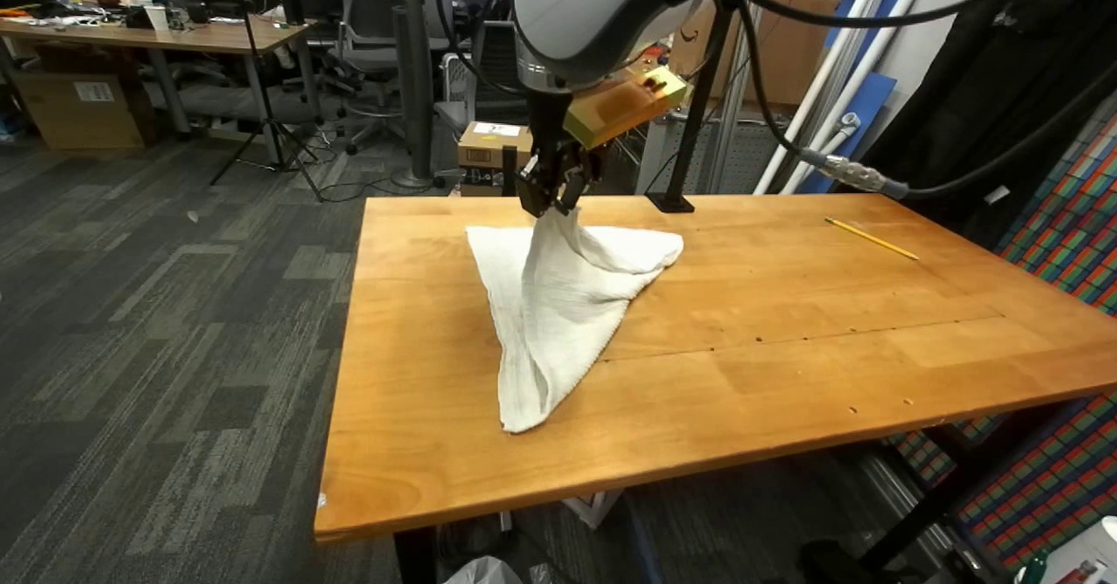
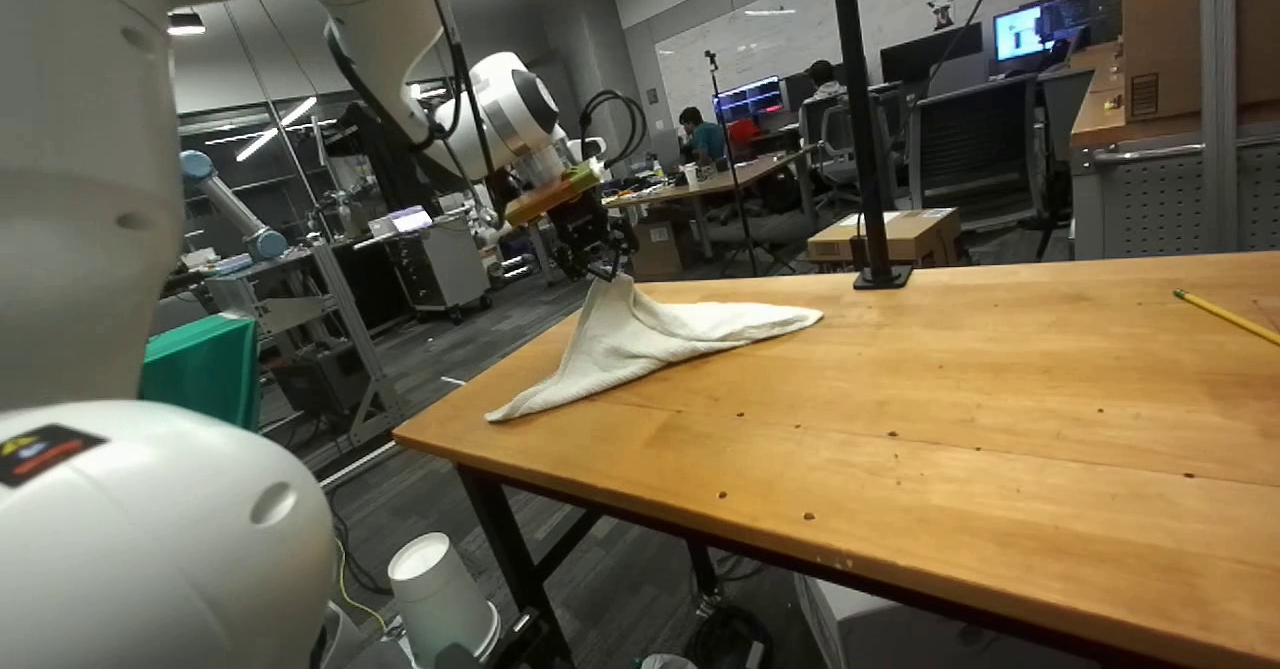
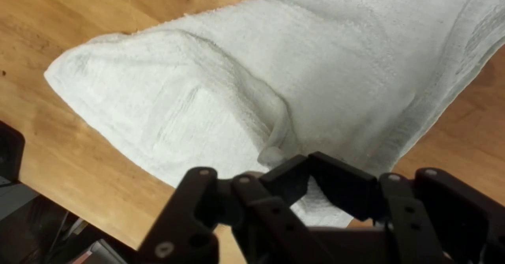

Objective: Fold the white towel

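Gripper [image 3: 309, 170] pinches a raised peak of the white towel [image 1: 572, 300], rest lying on the table [image 1: 768, 270]; shallow bite could slip, sideways drag could skew the fold.

White on the towel [image 1: 567, 305], shading to soft grey in its creases, and there's black on the pincer [image 3: 309, 165], flecked with silvery spots! Honey-orange for the table [image 1: 742, 287], streaked with wood grain and dotted dark. Here's a yellow pencil [image 2: 1228, 317], greenish at one end, and a block [image 1: 621, 108] in amber and yellow. Grey carpet [image 1: 201, 348], banded paler and darker, and a panel [image 1: 1078, 226] in rows of red, green and blue!
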### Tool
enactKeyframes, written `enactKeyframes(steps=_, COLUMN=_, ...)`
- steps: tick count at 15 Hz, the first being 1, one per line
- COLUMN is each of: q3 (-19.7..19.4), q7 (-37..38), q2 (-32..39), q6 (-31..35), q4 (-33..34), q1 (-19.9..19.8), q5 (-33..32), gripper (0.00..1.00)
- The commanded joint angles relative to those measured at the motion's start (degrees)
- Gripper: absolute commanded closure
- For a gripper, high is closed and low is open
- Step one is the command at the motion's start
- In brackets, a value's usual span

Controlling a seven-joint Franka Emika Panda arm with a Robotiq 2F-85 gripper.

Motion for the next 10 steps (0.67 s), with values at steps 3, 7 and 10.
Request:
enactKeyframes(steps=3, q3=-2.8, q7=-5.1, q2=10.9, q6=-7.0, q4=18.7, q1=4.2, q5=-0.1, gripper=0.94)
enactKeyframes(steps=7, q3=-3.5, q7=-6.5, q2=15.7, q6=-9.2, q4=26.0, q1=6.5, q5=0.5, gripper=0.94)
enactKeyframes(steps=10, q3=-3.8, q7=-7.4, q2=18.9, q6=-10.6, q4=30.4, q1=8.0, q5=0.7, gripper=0.94)
